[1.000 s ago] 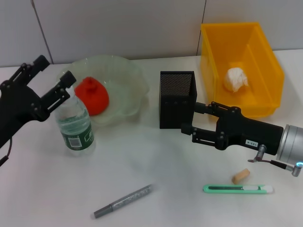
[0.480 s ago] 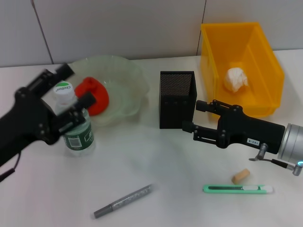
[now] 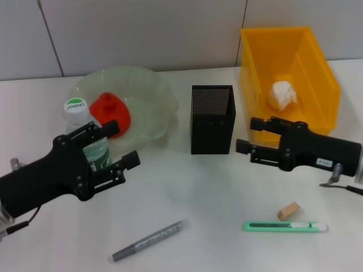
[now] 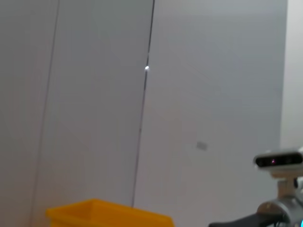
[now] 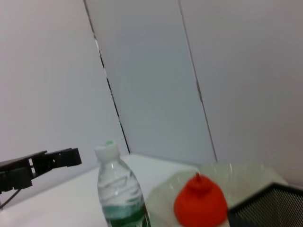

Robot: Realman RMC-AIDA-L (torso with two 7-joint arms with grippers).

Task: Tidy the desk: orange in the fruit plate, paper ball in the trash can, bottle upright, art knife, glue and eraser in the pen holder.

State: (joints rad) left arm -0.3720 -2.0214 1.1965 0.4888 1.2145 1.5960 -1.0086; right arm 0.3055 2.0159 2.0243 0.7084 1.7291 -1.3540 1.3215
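The bottle (image 3: 76, 113) stands upright by the plate, its lower half hidden behind my left arm; it also shows as bottle (image 5: 118, 194). My left gripper (image 3: 125, 143) is open in front of it, holding nothing. The orange (image 3: 110, 113) lies in the pale green fruit plate (image 3: 144, 90). A paper ball (image 3: 282, 93) rests in the yellow trash bin (image 3: 317, 68). My right gripper (image 3: 248, 136) hangs open to the right of the black mesh pen holder (image 3: 211, 119). On the table near the front lie the eraser (image 3: 288, 211), the green art knife (image 3: 285, 226) and a slim grey glue stick (image 3: 147, 241).
The white wall runs close behind the plate and the bin. In the right wrist view the orange (image 5: 201, 205), plate rim (image 5: 246, 172) and pen holder corner (image 5: 270, 208) appear, with the left gripper (image 5: 42, 163) far off. The left wrist view catches the bin's rim (image 4: 109, 215) and part of my right arm.
My left arm has swung from beside the bottle's top down and forward, now in front of the bottle. My right gripper has drawn back to the right, away from the pen holder.
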